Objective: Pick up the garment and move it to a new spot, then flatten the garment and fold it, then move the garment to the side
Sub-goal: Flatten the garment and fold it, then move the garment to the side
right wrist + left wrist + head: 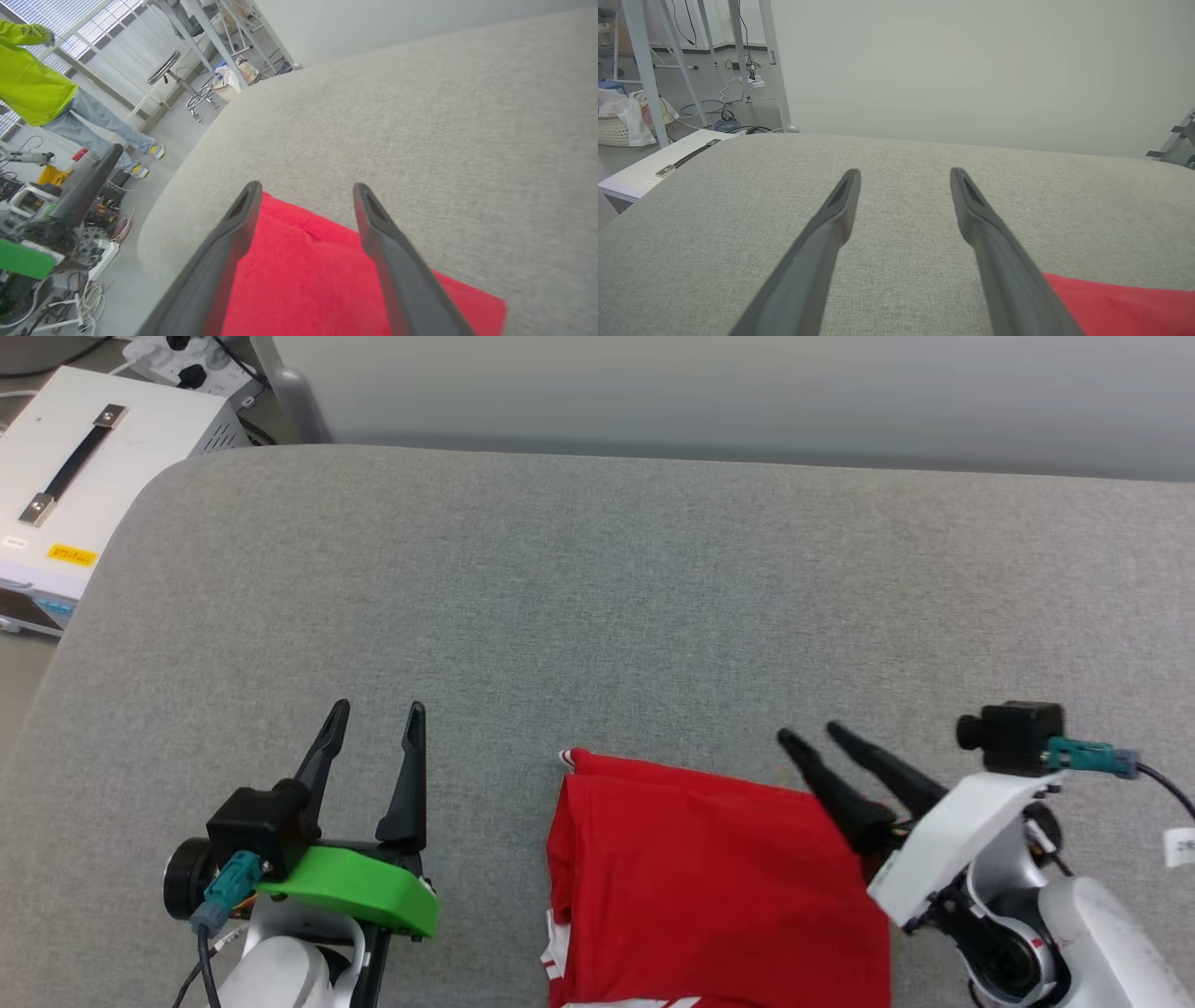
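Note:
The garment (pixel 709 887), red with striped trim at its lower left corner, lies folded on the grey table (pixel 597 597) near the front edge. Its number and letters are hidden. My right gripper (pixel 810 735) stands open over the garment's far right corner, holding nothing. In the right wrist view the red garment (pixel 303 280) lies under and between the spread fingers (pixel 233 233) of my right gripper (pixel 304 187). My left gripper (pixel 375 709) is open over bare cloth to the garment's left. In the left wrist view a corner of the garment (pixel 1125 303) shows beside my left gripper (pixel 903 173).
A white case (pixel 75 457) with a black handle stands off the table's far left corner. A person (pixel 42 88) in a yellow top and jeans stands on the floor beyond the table. Cables and metal legs (pixel 733 70) lie past the left end.

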`<state>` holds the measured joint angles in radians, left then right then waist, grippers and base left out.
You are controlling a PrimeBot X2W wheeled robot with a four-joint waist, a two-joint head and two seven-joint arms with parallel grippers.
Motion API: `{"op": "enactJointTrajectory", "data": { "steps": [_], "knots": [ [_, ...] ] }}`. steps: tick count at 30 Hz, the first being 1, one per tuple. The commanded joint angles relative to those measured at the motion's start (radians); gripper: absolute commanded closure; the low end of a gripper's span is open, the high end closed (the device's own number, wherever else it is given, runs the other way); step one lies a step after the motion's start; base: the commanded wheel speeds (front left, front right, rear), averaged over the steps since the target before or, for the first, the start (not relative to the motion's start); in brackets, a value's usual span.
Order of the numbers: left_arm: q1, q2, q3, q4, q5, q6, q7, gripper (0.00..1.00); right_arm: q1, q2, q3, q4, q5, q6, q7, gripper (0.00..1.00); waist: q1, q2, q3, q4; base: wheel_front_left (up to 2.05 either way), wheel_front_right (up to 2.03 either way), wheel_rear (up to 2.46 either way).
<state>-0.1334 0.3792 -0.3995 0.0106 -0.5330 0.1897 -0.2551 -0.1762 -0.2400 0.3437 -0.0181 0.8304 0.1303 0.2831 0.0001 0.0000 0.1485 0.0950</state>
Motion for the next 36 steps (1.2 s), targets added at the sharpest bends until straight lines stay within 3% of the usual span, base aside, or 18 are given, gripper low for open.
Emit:
{"op": "enactJointTrajectory", "data": {
  "steps": [1, 8, 12, 23, 36],
  "knots": [
    [0.005, 0.008, 0.007, -0.002, 0.009, 0.006, -0.005, 0.00, 0.018, 0.004, -0.047, 0.010, -0.056, 0.000, -0.050, 0.00, -0.0001, 0.0000, -0.012, -0.014, 0.00, 0.00, 0.00],
    [0.024, 0.015, 0.020, -0.005, 0.014, 0.024, -0.005, 0.00, 0.087, 0.068, -0.317, 0.004, -0.364, 0.000, -0.224, 0.00, -0.0001, 0.0000, -0.044, -0.042, 0.00, 0.00, 0.00],
    [0.037, 0.015, 0.027, -0.008, 0.021, 0.034, -0.006, 0.00, 0.121, 0.093, -0.406, -0.041, -0.473, 0.000, -0.291, 0.00, -0.0001, 0.0000, -0.063, -0.053, 0.00, 0.00, 0.00],
    [0.085, 0.015, 0.033, 0.000, 0.032, 0.044, -0.006, 0.00, 0.257, 0.122, -0.392, -0.140, -0.590, 0.000, -0.306, 0.00, -0.0001, 0.0000, -0.120, -0.076, 0.00, 0.00, 0.00],
    [0.116, 0.011, 0.039, 0.018, 0.022, 0.050, -0.006, 0.00, 0.337, 0.138, -0.369, -0.233, -0.624, 0.000, -0.253, 0.00, -0.0001, 0.0000, -0.154, -0.092, 0.00, 0.00, 0.00]
  ]
}}
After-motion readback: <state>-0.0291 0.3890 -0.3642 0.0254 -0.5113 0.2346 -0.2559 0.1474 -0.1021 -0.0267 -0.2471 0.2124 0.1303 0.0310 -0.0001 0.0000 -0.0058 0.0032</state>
